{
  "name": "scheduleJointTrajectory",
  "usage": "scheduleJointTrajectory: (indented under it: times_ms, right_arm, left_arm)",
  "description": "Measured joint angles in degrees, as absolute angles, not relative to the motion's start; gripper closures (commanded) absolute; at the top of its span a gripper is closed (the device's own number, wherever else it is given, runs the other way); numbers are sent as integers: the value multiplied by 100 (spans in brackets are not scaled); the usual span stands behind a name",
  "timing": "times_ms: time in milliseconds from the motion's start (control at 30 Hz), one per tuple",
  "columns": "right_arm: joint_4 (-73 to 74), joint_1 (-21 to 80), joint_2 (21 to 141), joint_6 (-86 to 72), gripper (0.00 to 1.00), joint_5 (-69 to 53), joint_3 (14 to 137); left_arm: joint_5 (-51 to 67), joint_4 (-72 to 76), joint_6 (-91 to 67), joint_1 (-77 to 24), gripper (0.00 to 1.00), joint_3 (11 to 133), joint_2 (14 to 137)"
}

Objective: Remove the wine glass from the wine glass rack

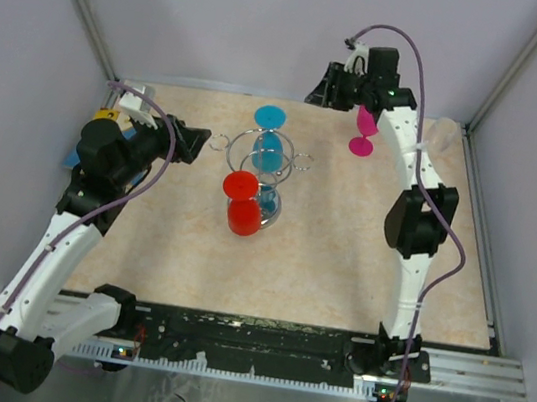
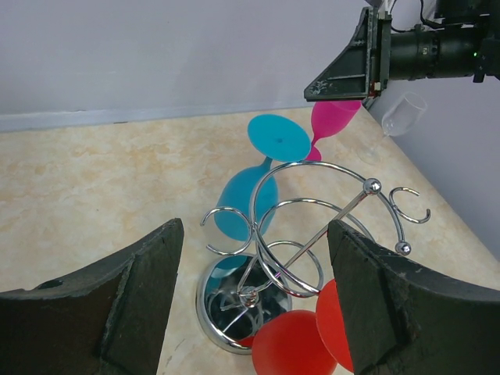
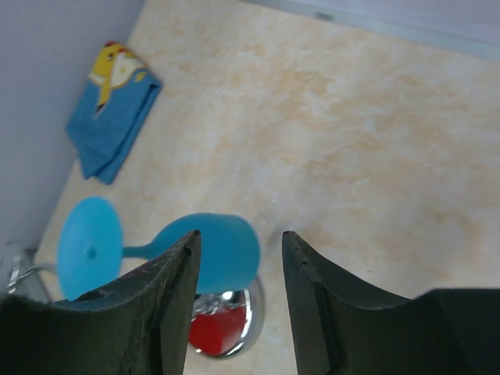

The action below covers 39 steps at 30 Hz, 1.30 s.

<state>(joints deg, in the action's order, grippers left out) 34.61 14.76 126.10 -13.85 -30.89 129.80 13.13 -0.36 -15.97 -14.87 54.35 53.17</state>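
The chrome wine glass rack [image 1: 275, 170] stands mid-table; it also shows in the left wrist view [image 2: 301, 234]. A blue wine glass [image 1: 270, 141] hangs on its far side and a red wine glass [image 1: 243, 205] on its near side. A pink wine glass [image 1: 364, 132] stands upright on the table at the back, off the rack. My right gripper [image 1: 326, 86] is open and empty, hovering just left of the pink glass and above it. In the right wrist view the blue glass [image 3: 211, 254] lies below the fingers. My left gripper [image 1: 201, 143] is open and empty, left of the rack and facing it.
A clear wine glass [image 1: 443, 134] stands in the back right corner and shows in the left wrist view [image 2: 402, 117]. A folded blue cloth [image 3: 113, 117] lies by the left wall. Walls close the table on the left, back and right.
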Motion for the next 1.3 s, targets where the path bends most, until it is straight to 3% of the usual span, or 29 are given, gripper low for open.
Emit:
scheduleJointTrajectory:
  times_ms: [367, 833, 1300]
  right_arm:
    - [2449, 1603, 12392, -2480, 61, -4954, 12169]
    - [2158, 1826, 12394, -2707, 65, -5537, 12066]
    - [2228, 1798, 12392, -2615, 65, -5446, 12001]
  left_arm:
    - [1319, -32, -1647, -1487, 19, 5426, 5317]
    - [1363, -27, -1680, -1487, 8, 5426, 5472]
    - [2112, -648, -2279, -1487, 12, 5741, 6366]
